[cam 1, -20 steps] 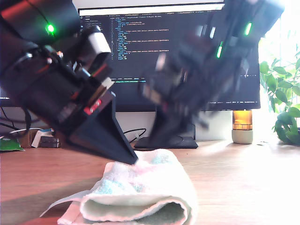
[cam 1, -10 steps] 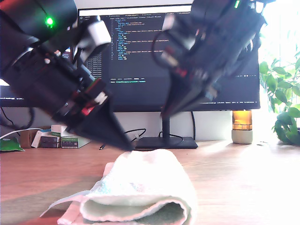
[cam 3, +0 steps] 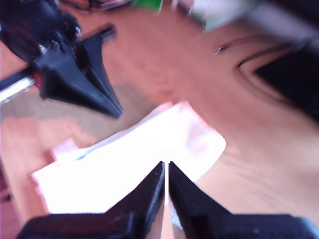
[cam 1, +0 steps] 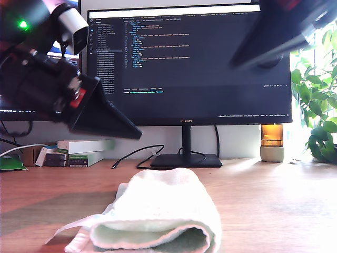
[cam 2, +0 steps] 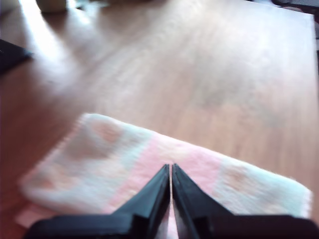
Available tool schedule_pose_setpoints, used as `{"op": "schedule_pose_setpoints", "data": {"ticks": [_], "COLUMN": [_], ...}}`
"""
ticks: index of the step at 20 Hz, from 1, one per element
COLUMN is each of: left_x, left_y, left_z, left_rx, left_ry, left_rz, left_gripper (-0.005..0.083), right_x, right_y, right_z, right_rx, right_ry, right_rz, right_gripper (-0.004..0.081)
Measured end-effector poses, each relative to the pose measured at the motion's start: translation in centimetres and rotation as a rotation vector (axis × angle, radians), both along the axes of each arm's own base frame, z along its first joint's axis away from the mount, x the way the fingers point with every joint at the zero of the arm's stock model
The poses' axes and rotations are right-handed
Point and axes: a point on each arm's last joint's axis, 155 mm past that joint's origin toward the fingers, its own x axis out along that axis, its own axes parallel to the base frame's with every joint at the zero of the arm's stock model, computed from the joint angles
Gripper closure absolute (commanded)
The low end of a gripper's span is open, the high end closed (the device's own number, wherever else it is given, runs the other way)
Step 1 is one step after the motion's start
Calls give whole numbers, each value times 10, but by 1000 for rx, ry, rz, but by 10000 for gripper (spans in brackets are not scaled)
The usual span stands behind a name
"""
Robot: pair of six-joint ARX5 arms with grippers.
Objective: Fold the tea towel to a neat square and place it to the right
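The tea towel (cam 1: 168, 211) lies folded on the wooden table near the front edge, its rolled fold facing the exterior camera, with a thin strip sticking out toward the exterior view's left. Its pink, mint and white checks show in the first wrist view (cam 2: 124, 159); it looks washed out white in the second wrist view (cam 3: 149, 154). My first gripper (cam 1: 138, 136) hangs above it at the exterior view's left, shut and empty (cam 2: 171, 169), and also shows in the second wrist view (cam 3: 117, 113). My second gripper (cam 1: 231, 66) is blurred, high at the exterior view's right, shut and empty (cam 3: 166, 167).
A monitor (cam 1: 189, 63) on a black stand (cam 1: 185, 161) fills the back. Boxes (cam 1: 79, 150) and a cable (cam 1: 137, 155) lie at the exterior view's back left. An amber lamp (cam 1: 272, 142) and a plant (cam 1: 318, 116) stand at the back right.
Both grippers have lifted off the towel. The first rose toward the exterior view's left, the second toward its upper right. The towel stays folded in place.
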Motion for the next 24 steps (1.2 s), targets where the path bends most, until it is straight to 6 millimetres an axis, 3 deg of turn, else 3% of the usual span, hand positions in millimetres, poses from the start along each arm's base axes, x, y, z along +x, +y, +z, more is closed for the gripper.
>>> {"op": "schedule_pose_setpoints", "data": {"ticks": [3, 8, 11, 15, 18, 20, 24], "left_x": [-10, -15, -23, -31, -32, -32, -33], "left_y": [5, 5, -3, -11, -13, -13, -10], "left_z": [-15, -20, -24, -61, -68, -71, -81], "left_rx": [21, 27, 33, 100, 130, 144, 184], "left_ry": [27, 37, 43, 100, 88, 86, 97], "left_rz": [-10, -16, -49, -67, -58, -51, -36], "left_gripper": [793, 793, 793, 793, 793, 793, 793], "right_x": [-24, -51, -55, -65, -71, -70, -71], "right_y": [-22, -25, -17, -3, 7, 16, 32], "right_z": [-2, -45, -59, -85, -104, -114, -138], "right_rx": [-92, -180, -95, 110, 187, 245, 314], "right_ry": [-95, -30, 137, 550, 776, 899, 1121], "right_rz": [-6, 43, -15, -225, -345, -423, -553], "right_gripper": [783, 783, 783, 783, 769, 705, 423]}}
